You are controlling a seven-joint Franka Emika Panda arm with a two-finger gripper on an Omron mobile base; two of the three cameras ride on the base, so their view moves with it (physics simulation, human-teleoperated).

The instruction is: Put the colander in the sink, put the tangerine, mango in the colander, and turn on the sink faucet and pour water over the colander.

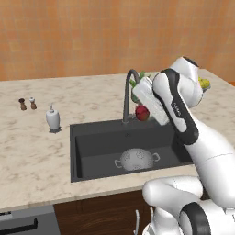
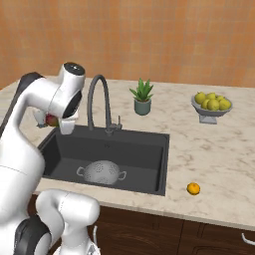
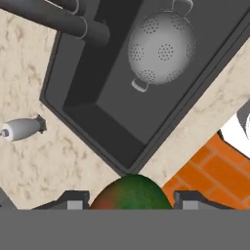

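Left base view: the gripper (image 1: 143, 111) carries the mango (image 1: 142, 113) beside the faucet (image 1: 128, 89), with the colander (image 1: 136, 159) below it in the sink (image 1: 87, 151).

Right base view: the tangerine (image 2: 193, 188) waits on the counter (image 2: 214, 159), well away from the gripper.

Hand view: both fingers (image 3: 73, 200) clasp the mango; to land it, centre over the colander ahead, then lower before releasing.

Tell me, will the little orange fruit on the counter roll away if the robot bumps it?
Probably yes. The tangerine looks round and sits alone on flat counter, so a nudge would likely set it rolling. It lies near the front edge, so it might even drop off.
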